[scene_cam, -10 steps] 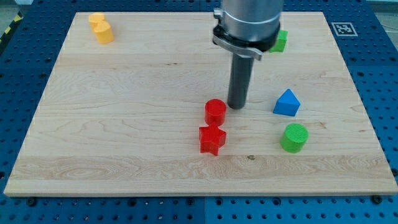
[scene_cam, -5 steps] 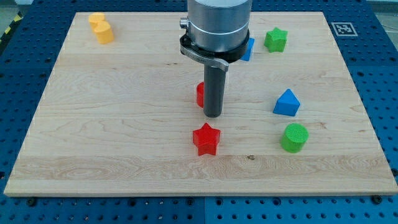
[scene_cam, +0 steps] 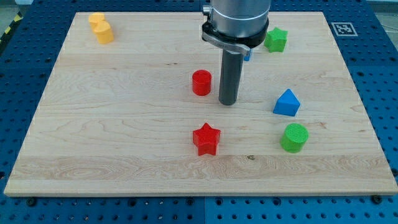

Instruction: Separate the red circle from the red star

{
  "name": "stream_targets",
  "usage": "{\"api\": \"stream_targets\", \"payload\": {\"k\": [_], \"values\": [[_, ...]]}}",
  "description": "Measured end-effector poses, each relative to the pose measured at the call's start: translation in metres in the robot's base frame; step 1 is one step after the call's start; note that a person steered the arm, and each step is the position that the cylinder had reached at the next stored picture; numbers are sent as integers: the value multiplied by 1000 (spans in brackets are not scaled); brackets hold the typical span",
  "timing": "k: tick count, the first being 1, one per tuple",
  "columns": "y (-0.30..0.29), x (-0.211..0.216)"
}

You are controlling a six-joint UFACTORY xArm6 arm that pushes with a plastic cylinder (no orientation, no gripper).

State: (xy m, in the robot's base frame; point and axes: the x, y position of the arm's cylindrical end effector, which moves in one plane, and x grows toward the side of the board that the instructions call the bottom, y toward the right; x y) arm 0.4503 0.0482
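Surveying the single camera view, you have the following on the wooden counter (scene_cam: 124, 143).

Task items: red circle (scene_cam: 201, 82), a short cylinder standing upright near the middle of the board; red star (scene_cam: 206, 139), lying toward the view's bottom of it. The two are apart, with bare wood between them, so the separation looks largely achieved in my judgement.

Tool: my tip (scene_cam: 228, 102) rests just beside the red circle on the view's right, not touching it as far as you can tell, and above the red star. No gripper is fitted, so no open or closed state applies; the arm ends in the plain dark rod.

Other stock: blue triangular block (scene_cam: 286, 102) and green cylinder (scene_cam: 294, 137) at the view's right; green star (scene_cam: 275, 39) near the top; a blue block (scene_cam: 247, 55) mostly hidden behind the rod's collar, shape unclear; two yellow blocks (scene_cam: 101, 27) touching at top left, shapes hard to tell.

Markings: a black-and-white square fiducial tag (scene_cam: 341, 28) at the board's top right corner. No readable text or brand visible.
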Motion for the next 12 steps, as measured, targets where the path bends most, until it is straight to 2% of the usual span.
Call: {"api": "stream_targets", "payload": {"k": [1,4,5,10,12], "values": [[-3,-16],[-15,-22],[-15,-4],[-19,28],[-33,29]]}}
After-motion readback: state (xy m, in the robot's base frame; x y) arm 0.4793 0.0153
